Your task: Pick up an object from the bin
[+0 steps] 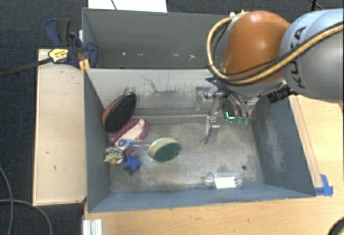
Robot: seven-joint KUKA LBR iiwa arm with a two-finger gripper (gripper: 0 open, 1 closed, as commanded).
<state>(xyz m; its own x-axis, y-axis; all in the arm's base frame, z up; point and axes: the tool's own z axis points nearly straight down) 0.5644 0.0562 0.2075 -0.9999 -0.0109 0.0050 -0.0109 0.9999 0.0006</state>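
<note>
1. One small clear plastic piece (223,180) lies nearest, on the floor of the grey bin (279,137), close to its near wall and right of centre.
2. To the left and a little farther in, a blue scrap (131,164) and a small patterned lump (113,157) sit just beside each other by the left wall.
3. Next comes a round disc (164,149), green with a pale rim, left of the middle.
4. Right of the disc, the end effector (209,134) hangs over bare floor, apart from both the disc and the clear piece. I cannot tell whether it is open or closed.
5. By the left wall lies a pink and purple thing (133,130). Behind it, a black oval brush (119,111) with a red edge leans on that wall.
6. Farthest back on the right, the arm's orange cover (255,40) is ringed by cables (215,51).
</note>
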